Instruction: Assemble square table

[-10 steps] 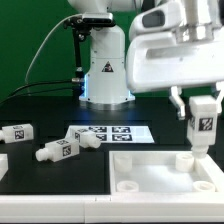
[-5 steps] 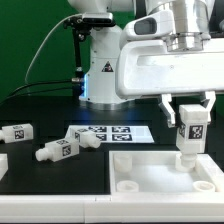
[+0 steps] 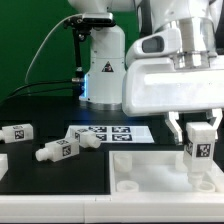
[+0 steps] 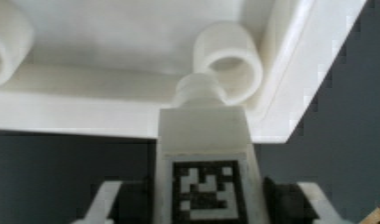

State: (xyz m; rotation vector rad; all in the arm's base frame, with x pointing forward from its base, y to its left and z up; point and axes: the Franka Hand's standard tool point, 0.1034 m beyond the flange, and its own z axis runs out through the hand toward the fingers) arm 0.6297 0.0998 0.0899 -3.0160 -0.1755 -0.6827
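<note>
The white square tabletop [image 3: 150,172] lies at the front on the exterior view's right, underside up, with round leg sockets. My gripper [image 3: 200,135] is shut on a white tagged leg [image 3: 200,148] and holds it upright over the tabletop's right part, its lower end close to the panel. In the wrist view the leg [image 4: 208,150] runs out from between my fingers [image 4: 116,200] toward a raised socket [image 4: 226,62] at the tabletop's corner. Two more tagged legs [image 3: 16,133] [image 3: 58,150] lie on the black table at the left. A third lies by the marker board [image 3: 88,140].
The marker board [image 3: 115,132] lies flat behind the tabletop. The robot's white base [image 3: 103,70] stands at the back centre. A small white piece [image 3: 3,162] shows at the exterior view's left edge.
My gripper with the leg has moved down, bringing the leg nearer the tabletop. The loose legs have not moved.
</note>
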